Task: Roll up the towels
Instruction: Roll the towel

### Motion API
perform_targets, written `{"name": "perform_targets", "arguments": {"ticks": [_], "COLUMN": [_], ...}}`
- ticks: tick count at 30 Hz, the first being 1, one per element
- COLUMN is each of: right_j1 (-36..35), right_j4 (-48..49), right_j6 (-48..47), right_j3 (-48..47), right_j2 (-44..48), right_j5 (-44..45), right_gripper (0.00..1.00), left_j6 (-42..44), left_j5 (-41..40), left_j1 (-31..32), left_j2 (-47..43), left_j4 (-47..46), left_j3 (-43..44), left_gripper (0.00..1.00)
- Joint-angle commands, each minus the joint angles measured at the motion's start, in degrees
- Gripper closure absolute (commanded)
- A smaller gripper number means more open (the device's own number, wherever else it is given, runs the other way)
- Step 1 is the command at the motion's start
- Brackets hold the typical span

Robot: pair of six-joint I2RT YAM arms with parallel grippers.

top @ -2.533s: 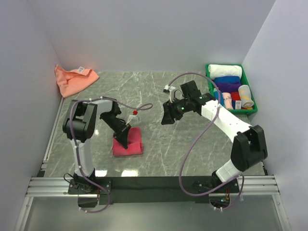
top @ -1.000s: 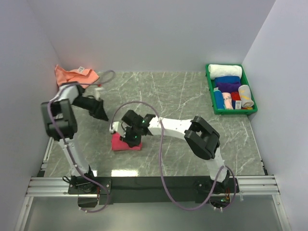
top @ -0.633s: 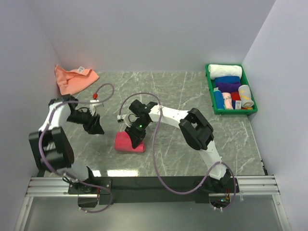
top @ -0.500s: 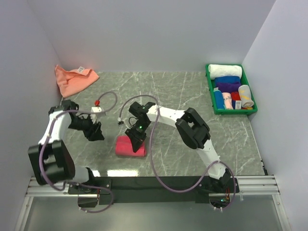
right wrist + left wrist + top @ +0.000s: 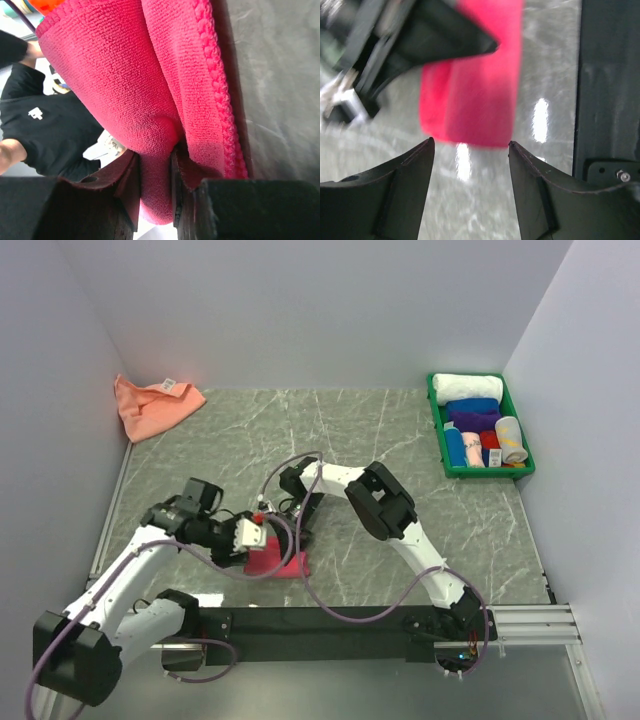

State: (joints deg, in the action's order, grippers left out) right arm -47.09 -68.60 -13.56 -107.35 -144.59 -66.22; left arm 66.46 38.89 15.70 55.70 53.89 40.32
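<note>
**Partly done: one towel clamped, another left unrolled**

The crimson pink towel (image 5: 283, 565) is seen lying on the marble-patterned table (image 5: 400, 440) near its front edge, between the two arms. It is bunched into a thick, layered bundle. In the right wrist view, a fold of it is gripped between the fingers of the right gripper (image 5: 156, 167), which is clenched on the cloth. The left gripper (image 5: 470, 142) is held just beside the towel with its jaws spread and nothing caught between them. The red cloth is framed just beyond its fingertips.

Much of the job is judged to be finished. Several towels, among them a white towel (image 5: 466, 387), a blue towel (image 5: 472, 405) and a purple towel (image 5: 476, 422), are shown rolled and packed side by side in the green tray (image 5: 488, 473) at the far right. The rest of the rolls there are too small to be told apart with certainty.

Work is judged to remain on two pieces. Whether the crimson bundle is fully wound cannot be told from these views, and it has not yet been placed in the tray. The salmon orange towel (image 5: 150, 405) is seen crumpled and unrolled in the far left corner, well apart from both arms.
</note>
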Motion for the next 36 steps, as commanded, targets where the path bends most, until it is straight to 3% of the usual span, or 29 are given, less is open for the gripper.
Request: {"name": "perform_targets", "arguments": {"ticks": [1, 7, 13, 17, 18, 23, 24, 25, 26, 28, 36], "right_j1": [0.2, 0.9, 1.6, 2.4, 2.4, 4.6, 5.2, 6.5, 7.0, 8.6, 19.9], "right_j4": [2.1, 3.1, 3.7, 4.7, 5.0, 7.5, 7.9, 8.5, 9.7, 10.5, 15.1], "right_j6": [-2.4, -2.5, -2.3, -1.8, -1.6, -0.9, -0.9, -0.8, -0.9, -1.7, -2.9], "right_j3": [1.4, 0.8, 0.6, 1.5, 1.9, 5.0, 5.3, 6.3, 6.7, 7.0, 8.3], "right_j2": [-6.2, -7.0, -7.1, -5.6, -4.8, 3.3, 6.2, 7.8, 9.3, 13.0, 24.9], "right_j5": [17.2, 18.3, 18.8, 20.2, 20.9, 24.8, 25.4, 27.3, 28.8, 31.6, 34.5], "right_gripper": [1.00, 1.00, 1.00, 1.00, 1.00, 0.71, 0.65, 0.48, 0.39, 0.29, 0.27], "left_j6": [-6.7, -15.1, -18.4, -19.3, -20.0, -21.8, -21.9, -21.8, -21.5, -20.8, -15.8], "left_j5": [-4.4, -9.7, -16.5, -19.7, -20.0, -17.8, -17.1, -15.3, -14.3, -12.5, -1.8], "left_j1": [7.8, 18.7, 26.9, 29.6, 29.6, 29.5, 29.3, 29.2, 28.8, 28.0, 21.4], "left_j2": [-0.9, 1.5, 4.3, 8.7, 9.5, 13.3, 13.8, 14.8, 15.1, 16.1, 26.5], "left_j4": [-8.6, -17.4, -23.1, -23.3, -22.7, -18.0, -15.9, -14.4, -13.2, -9.8, 0.1], "left_j3": [-2.3, -3.4, -7.3, -8.2, -8.1, -5.9, -5.4, -4.6, -4.3, -3.6, 6.3], "left_gripper": [0.34, 0.34, 0.35, 0.47, 0.57, 0.86, 0.88, 0.90, 0.94, 0.96, 0.99]}}
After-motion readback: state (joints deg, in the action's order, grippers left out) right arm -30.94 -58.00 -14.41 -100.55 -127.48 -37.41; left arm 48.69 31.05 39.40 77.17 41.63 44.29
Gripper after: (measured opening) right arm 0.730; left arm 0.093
